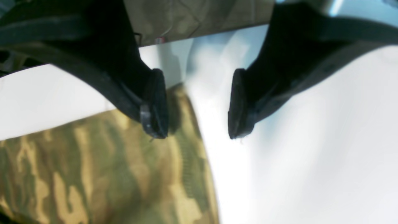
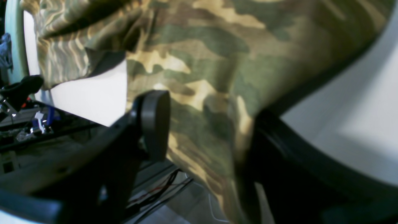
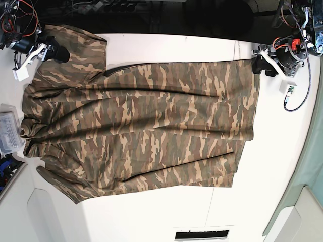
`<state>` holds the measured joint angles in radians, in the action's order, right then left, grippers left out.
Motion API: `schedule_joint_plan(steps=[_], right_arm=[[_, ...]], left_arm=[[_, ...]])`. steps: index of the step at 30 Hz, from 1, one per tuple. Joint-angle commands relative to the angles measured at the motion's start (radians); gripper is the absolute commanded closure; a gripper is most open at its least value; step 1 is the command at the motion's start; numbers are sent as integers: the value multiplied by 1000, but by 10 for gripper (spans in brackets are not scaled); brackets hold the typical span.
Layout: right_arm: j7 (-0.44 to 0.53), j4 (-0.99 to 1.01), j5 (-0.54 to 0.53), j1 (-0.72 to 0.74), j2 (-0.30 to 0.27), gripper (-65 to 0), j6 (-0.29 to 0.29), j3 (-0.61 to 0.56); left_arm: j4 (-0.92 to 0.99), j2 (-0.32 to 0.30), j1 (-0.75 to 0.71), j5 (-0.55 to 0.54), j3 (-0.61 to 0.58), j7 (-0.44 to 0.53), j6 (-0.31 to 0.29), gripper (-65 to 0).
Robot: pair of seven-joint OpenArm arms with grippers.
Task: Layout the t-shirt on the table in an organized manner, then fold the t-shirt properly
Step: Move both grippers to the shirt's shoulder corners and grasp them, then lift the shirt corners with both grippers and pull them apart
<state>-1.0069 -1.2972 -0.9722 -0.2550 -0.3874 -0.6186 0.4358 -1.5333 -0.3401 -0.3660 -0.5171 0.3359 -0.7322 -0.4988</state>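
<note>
The camouflage t-shirt (image 3: 141, 121) lies spread out across the white table (image 3: 166, 50), with its hem toward the right and its sleeves toward the left. At the hem's far corner, my left gripper (image 3: 260, 65) hovers open. In the left wrist view one finger of that gripper (image 1: 199, 124) is over the shirt's corner (image 1: 108, 168) and the other is over bare table (image 1: 311, 155). My right gripper (image 3: 52, 50) is at the far sleeve, open. In the right wrist view the shirt's cloth (image 2: 211, 77) hangs between the wide-apart fingers of that gripper (image 2: 205, 133).
A clear plastic box (image 3: 10, 132) sits at the table's left edge beside the shirt. Cables and electronics (image 3: 298, 30) crowd the far corners. A dark slot (image 3: 202, 235) is at the near edge. A thin seam (image 3: 235, 48) crosses the tabletop.
</note>
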Motion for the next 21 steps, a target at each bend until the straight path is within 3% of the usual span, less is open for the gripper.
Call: schedule_joint_plan(steps=[1,5,7,9,11,12,21], right_arm=[[-11,-8,18,-3,-13,-317,1,-1],[-10,-8,10,-3,-13,-310,1,-1],[-10,-8,6,-3,-14,-240,2,-1],[-3,-8,3,-3,-13,-116,2,-1],[27,-8,3,-3,-14,0,2,-1],[35,-8,3,-3,-14,0,2,0],[26,-153,2,-77,-14,0,2,106]], left_arm=[[-10,3,3,-7,3,-1,-17,-348],[-10,39,0,-7,0,-9,-51,-348],[-10,43,0,-5,-14,-8,-51,-342],[-10,43,0,16,-41,-5,-52,-256],[-10,43,0,50,-77,9,-51,-85],[-10,43,0,67,-96,18,-52,0],[-197,3,-73,91,-113,29,-52,0]])
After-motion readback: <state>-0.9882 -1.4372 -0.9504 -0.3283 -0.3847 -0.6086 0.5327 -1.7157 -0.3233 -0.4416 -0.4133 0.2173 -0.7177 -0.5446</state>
